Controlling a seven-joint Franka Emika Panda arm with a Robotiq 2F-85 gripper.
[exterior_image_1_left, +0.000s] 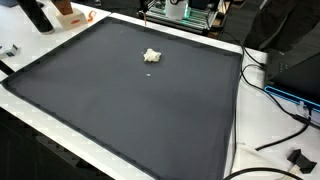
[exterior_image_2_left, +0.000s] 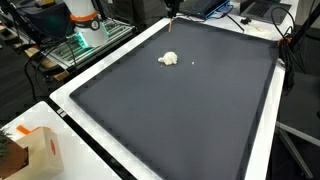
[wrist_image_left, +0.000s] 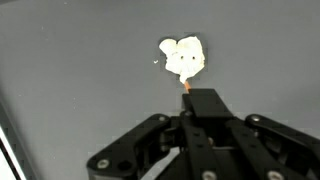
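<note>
I am looking down on a dark mat (exterior_image_1_left: 120, 110) covering a white table. The gripper (wrist_image_left: 205, 100) is hovering with its fingers closed on an orange stick, and a white lump (wrist_image_left: 183, 57) is lying on the mat just ahead of them, apart. It looks crumpled, soft and irregular. The print on the cardboard box (exterior_image_2_left: 35, 150) is too small to read.

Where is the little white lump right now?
The white lump lies on the dark mat, nearer its far edge in both exterior views; in the wrist view it sits just beyond the claw.
</note>
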